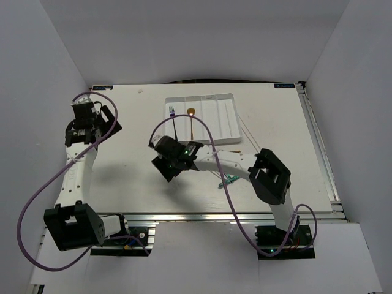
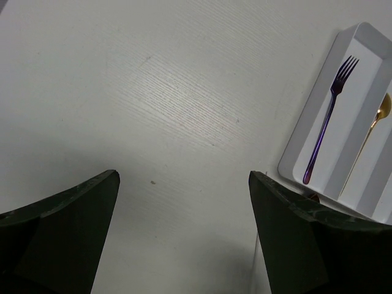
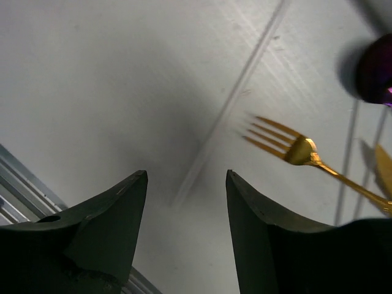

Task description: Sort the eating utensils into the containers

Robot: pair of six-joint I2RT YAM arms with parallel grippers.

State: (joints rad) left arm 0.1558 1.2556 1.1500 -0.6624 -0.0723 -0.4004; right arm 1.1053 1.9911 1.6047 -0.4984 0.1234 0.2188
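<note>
**ITEM 1: gold fork (image 3: pixel 294 147)**
- Loc: flat on bench (image 3: pixel 122 73), ahead and right of the right fingers (image 3: pixel 110 214). Tines point toward the line of the gap; handle runs off right, out of view just clear of the right-hand finger.
- Status: not in the gap, not touched.
- Handling (est.): slim metal, stiff, light. Polished, so prob. slippery, and it lies very low on the bench. You'd do best to pinch across the narrow neck or mid-handle, not the tines, and to expect it to skate if only one finger lands.

**ITEM 2: chopstick (image 3: pixel 236 98)** (prob.; thin white stick)
- Loc: runs diagonally ahead of the right fingers, near end just ahead of the gap.
- Handling (est.): v. thin and light, likely to roll. Take it mid-length.

**ITEM 3: purple fork (image 2: pixel 327 122)**
- Loc: ahead and right of the left fingers (image 2: pixel 73 214), in the tray (image 2: pixel 312 110) compartment nearest them. Already sorted.

**ITEM 4: gold spoon (image 2: pixel 376 119)**
- Loc: next compartment over, farther right.

**MISC**
- Blurred purple piece (image 3: pixel 375 67) far ahead-right of the right fingers; type can't be told.

**FINGERS**
- Right: parted about midway, nothing between them.
- Left: spread wide, nothing between them, hanging over the bench short of the tray.
</note>
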